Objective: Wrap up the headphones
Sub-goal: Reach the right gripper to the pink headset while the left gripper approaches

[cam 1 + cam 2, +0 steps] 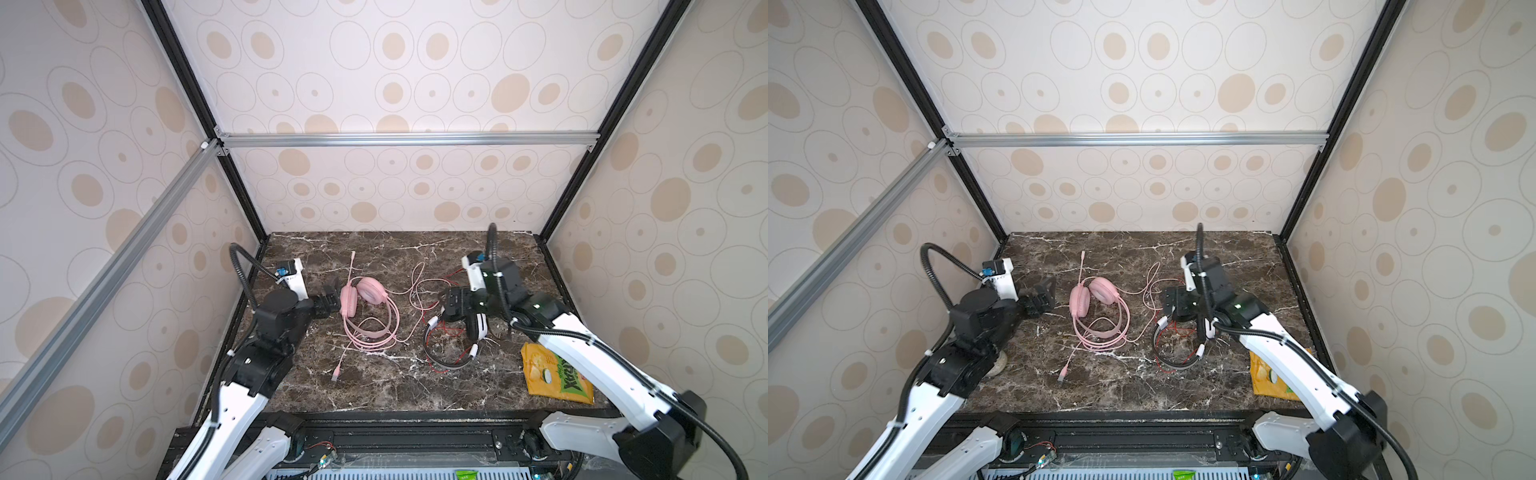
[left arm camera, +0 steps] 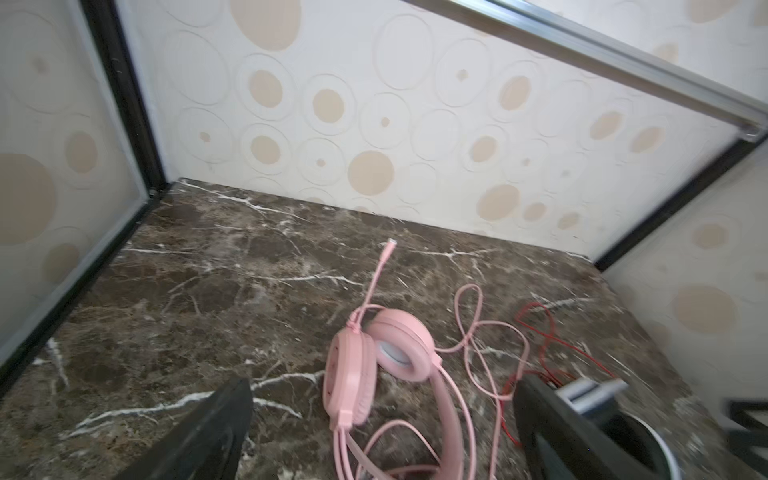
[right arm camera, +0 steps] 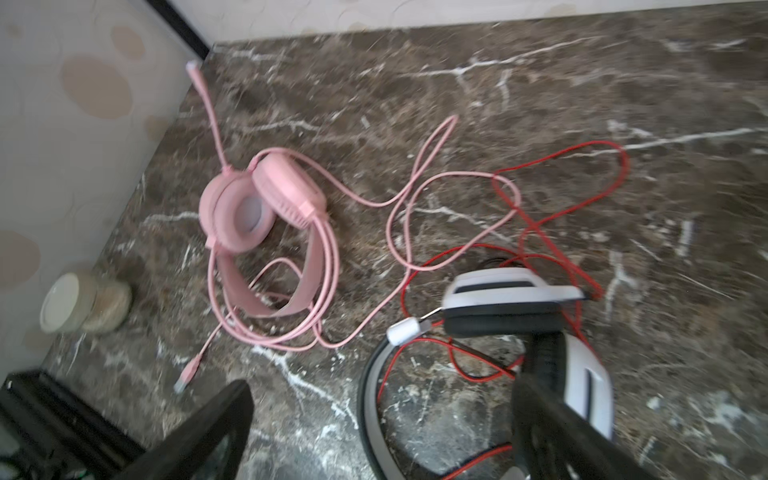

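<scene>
With jaws apart on both, the left gripper (image 1: pixel 331 297) sits just left of the pink headset (image 1: pixel 369 291) in the frame, the right gripper (image 1: pixel 451 301) over the white headset (image 1: pixel 478 328).

Beige-circled wallpaper walls (image 1: pixel 457 62) — silver and black frame rails (image 1: pixel 407 139) — dark veined marble tabletop (image 1: pixel 374 386)

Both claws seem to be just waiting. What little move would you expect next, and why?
Probably the right gripper moves left and closes on the pink headset at its near ear cup. Its jaws stand open to the right of that cup, apart from it, and the pink cable lies loose on the table; a hold would steady the headset for winding.
</scene>
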Robot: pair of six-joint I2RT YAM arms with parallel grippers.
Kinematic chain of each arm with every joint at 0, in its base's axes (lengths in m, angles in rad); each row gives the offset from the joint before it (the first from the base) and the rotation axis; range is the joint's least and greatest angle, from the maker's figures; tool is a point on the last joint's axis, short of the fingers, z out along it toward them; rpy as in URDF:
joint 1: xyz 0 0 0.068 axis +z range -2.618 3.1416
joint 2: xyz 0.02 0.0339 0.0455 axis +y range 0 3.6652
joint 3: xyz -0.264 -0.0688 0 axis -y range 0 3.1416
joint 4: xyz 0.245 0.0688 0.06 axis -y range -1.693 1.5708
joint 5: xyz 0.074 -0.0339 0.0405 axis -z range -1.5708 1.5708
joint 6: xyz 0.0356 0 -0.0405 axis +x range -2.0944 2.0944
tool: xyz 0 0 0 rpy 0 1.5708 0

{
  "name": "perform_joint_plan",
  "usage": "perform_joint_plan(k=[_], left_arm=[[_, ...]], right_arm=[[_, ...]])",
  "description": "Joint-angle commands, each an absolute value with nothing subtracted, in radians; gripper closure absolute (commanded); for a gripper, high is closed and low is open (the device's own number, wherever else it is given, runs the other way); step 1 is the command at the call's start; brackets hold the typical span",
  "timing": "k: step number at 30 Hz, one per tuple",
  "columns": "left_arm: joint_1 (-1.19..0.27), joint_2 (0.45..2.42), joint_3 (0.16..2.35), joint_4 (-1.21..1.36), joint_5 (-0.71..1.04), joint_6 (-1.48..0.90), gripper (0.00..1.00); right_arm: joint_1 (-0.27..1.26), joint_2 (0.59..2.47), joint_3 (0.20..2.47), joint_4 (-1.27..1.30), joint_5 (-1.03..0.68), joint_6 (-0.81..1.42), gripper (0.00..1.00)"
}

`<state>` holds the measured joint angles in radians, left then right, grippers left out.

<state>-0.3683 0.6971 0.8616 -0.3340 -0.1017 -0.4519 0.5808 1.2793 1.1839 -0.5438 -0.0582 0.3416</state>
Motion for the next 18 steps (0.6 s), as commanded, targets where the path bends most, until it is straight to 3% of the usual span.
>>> perform_joint_plan(k=[1,5,7,9,18], left_arm=[[-0.369,0.628,0.895,-0.51,0.012,-0.485,0.02],[-0.369,0.537,0.854,-0.486,0.089,-0.459,0.02],[-0.37,0.491,0.807,-0.445,0.14,-0.445,0.02],[-0.37,0.458,0.773,-0.424,0.157,-0.445,0.02],[-0.372,0.371,0.685,-0.379,0.202,-0.435,0.02]], right_arm=[[0.613,1.415,1.319,-0.614,-0.179,0.241,0.0],[0.633,1.627,1.512,-0.639,-0.234,0.179,0.01],[0.642,1.744,1.607,-0.644,-0.32,0.124,0.08],[0.654,1.842,1.68,-0.633,-0.369,0.071,0.08],[0.683,2.303,2.178,-0.732,-0.423,0.018,0.17]])
